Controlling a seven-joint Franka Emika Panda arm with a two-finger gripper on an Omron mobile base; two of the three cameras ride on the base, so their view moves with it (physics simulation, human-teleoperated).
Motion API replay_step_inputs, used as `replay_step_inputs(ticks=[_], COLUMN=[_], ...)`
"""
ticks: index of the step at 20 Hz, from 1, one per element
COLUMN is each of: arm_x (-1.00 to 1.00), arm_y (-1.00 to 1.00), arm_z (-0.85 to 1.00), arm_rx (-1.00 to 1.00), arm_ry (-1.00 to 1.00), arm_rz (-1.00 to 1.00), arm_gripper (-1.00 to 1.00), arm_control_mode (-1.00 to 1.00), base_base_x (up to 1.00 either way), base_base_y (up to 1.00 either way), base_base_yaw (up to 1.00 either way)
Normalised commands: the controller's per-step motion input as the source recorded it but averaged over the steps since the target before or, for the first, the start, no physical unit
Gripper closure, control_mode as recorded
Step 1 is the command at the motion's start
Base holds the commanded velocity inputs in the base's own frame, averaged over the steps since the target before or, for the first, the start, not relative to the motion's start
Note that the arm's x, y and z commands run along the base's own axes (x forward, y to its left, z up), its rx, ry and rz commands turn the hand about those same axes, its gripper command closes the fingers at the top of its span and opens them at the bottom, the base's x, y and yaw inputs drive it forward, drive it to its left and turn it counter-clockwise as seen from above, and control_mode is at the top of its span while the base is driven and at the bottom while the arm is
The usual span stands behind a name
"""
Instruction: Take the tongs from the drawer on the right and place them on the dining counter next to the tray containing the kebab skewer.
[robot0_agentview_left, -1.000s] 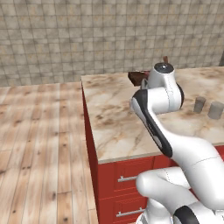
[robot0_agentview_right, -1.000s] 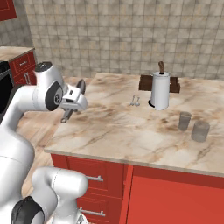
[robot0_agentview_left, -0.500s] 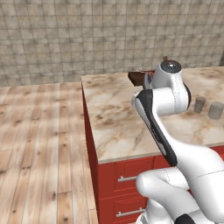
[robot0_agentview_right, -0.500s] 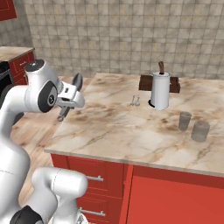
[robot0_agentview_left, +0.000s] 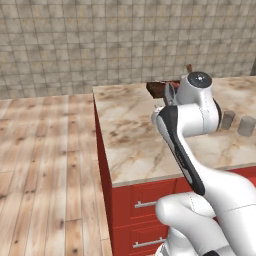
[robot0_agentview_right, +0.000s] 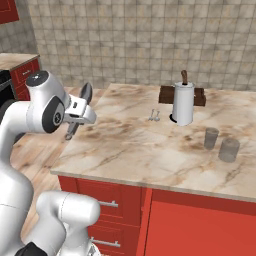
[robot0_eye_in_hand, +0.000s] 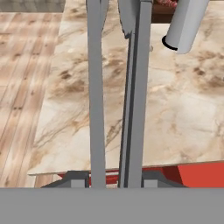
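Gripper (robot0_agentview_right: 81, 116) clamps tongs (robot0_eye_in_hand: 114, 87); over the last second it has swung back off the dining counter (robot0_agentview_right: 145, 145). Tray (robot0_agentview_right: 167, 94) lies far ahead, so placement remains.

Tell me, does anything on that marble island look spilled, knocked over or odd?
Nothing looks spilled or toppled. The paper towel roll and two grey cups stand upright on the counter. The one oddity is the tongs: they hang in the air, clamped in the end effector by the counter's edge.
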Motion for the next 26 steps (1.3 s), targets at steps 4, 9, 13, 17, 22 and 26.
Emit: replay_step_inputs(ticks=[4,9,13,17,22,26], arm_x=[-0.04,0.0,-0.05,0.0,0.0,0.0], arm_y=[0.0,0.0,0.0,0.0,0.0,0.0], arm_z=[0.03,0.0,0.0,0.0,0.0,0.0], arm_rx=[0.0,0.0,0.0,0.0,0.0,0.0], arm_ry=[0.0,0.0,0.0,0.0,0.0,0.0], arm_rz=[0.01,0.01,0.01,0.0,0.0,0.0], arm_gripper=[1.0,1.0,1.0,1.0,1.0,1.0], arm_control_mode=[-1.0,-1.0,1.0,1.0,1.0,1.0], base_base_x=[0.0,0.0,-0.05,-0.28,-0.29,-0.37], base_base_y=[0.0,0.0,0.0,0.09,0.26,0.47], base_base_yaw=[0.0,0.0,0.01,0.04,0.06,0.04])
